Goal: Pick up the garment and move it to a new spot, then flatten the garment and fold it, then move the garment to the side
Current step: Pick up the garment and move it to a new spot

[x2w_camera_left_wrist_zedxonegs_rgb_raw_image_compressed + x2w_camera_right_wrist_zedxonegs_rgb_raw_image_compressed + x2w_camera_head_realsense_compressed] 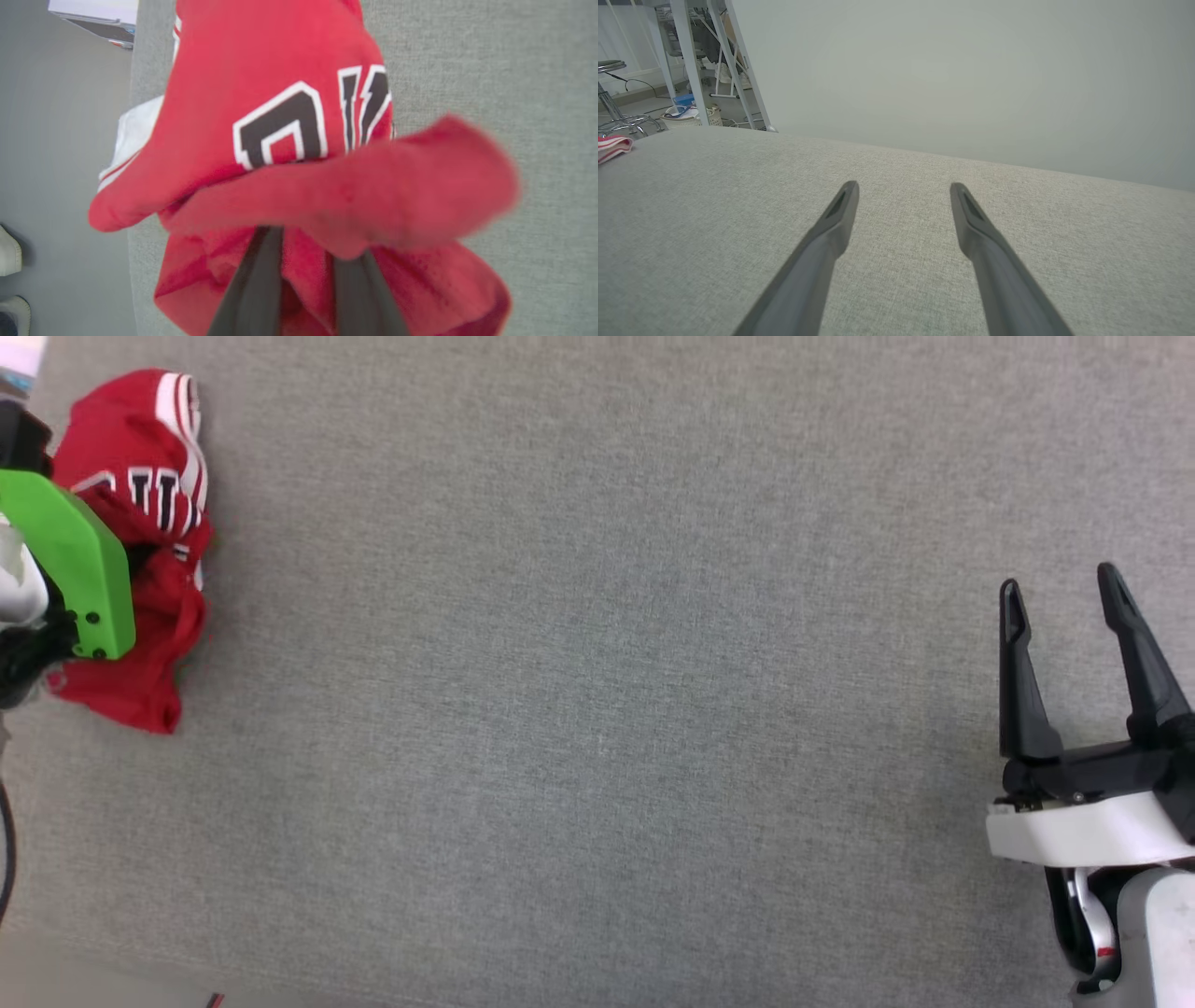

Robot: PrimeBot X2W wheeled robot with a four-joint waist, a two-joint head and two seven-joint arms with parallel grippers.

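Left gripper (309, 249) reaches far left, fingers clamped into the crumpled red garment (131, 439); right gripper (1060, 581) sits lower right, fingers spread.

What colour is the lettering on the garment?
Black, outlined in white, on the red garment. The lettering shows best in the left wrist view.

Head overhead, wrists low, all sharing grey surface (597, 709).

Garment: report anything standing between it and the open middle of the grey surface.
Nothing visible. The garment lies bunched at the left edge of the grey surface, the left pincer sunk in its folds; rightward there is only bare cloth up to the open right pincer.
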